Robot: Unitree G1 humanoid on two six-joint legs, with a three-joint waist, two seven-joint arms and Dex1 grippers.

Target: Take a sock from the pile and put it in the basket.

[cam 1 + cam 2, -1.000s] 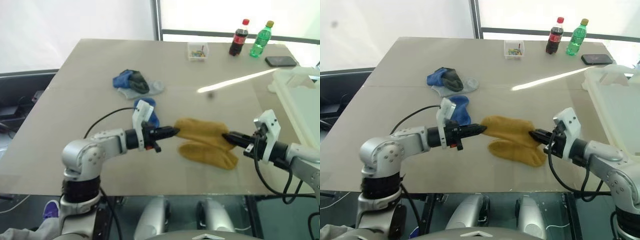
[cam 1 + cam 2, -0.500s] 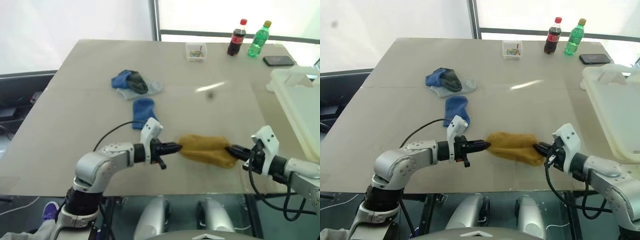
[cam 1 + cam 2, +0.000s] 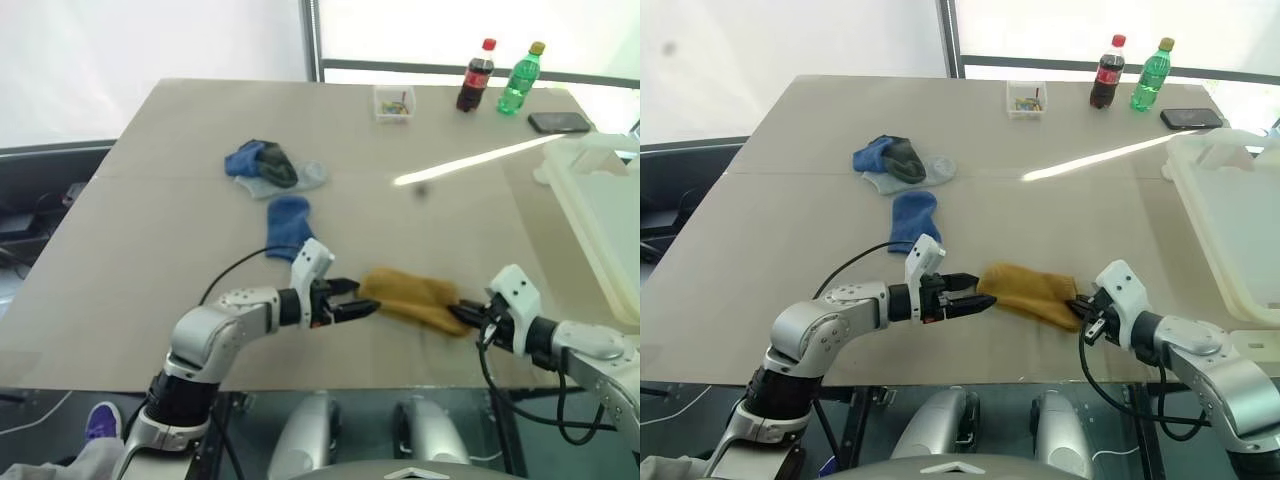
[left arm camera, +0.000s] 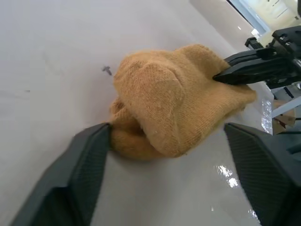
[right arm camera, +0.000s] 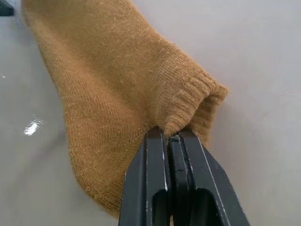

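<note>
Bright windows back the grey tabletop (image 3: 150, 200). Near its front edge lie the two mustard socks (image 3: 412, 298), well away from the pile (image 3: 268, 167). The left gripper (image 3: 362, 300) has its fingers apart around one end; the right gripper (image 5: 170, 141) is clamped on the cuff, plain in its wrist view. Next, I judge: carry them right to the basket (image 3: 600, 200).

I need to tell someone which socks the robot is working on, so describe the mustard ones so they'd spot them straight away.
Start at the big tan table and look at its near edge, between the two arms. There the mustard socks lie one on the other, a cuff pinched by the right pincer, with the open left pincer beside them. They are the only yellow socks; the others are blue, grey and dark.
</note>
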